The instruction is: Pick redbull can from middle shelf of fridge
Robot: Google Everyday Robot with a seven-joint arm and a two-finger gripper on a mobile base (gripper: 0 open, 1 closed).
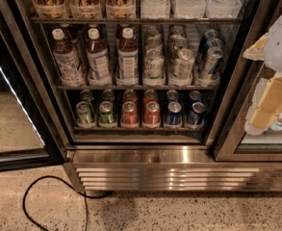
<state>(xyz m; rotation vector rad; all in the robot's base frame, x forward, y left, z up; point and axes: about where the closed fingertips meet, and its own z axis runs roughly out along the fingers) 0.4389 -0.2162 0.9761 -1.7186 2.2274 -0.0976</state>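
Your gripper [269,101] sits at the right edge of the view, in front of the fridge [179,173] and over its dark right door frame. It shows as a white body with cream-coloured parts below it. You cannot tell from here whether the jaws are open or closed, and nothing is visibly between them.

The redbull can [210,63] stands to the left of the jaws, at roughly their height and well apart from them. It is at the front of the rightmost column on the middle shelf [131,87], with more blue-and-silver cans lined up behind it. It is upright, with its silver lid showing.

Further left of the jaws on the same rack you see two columns of pale green-white cans [168,64] just beside the redbull can. Beyond them are three rows of white-capped brown bottles [97,57].

Below and to the left of the jaws, the lower rack holds short cans [140,113]: green, then red, then blue nearest the jaws. Above and to the left, the top rack carries clear containers [155,4].

Under the jaws and lower down runs the stainless louvered base. A black cable [49,196] loops across the speckled floor far to the lower left.
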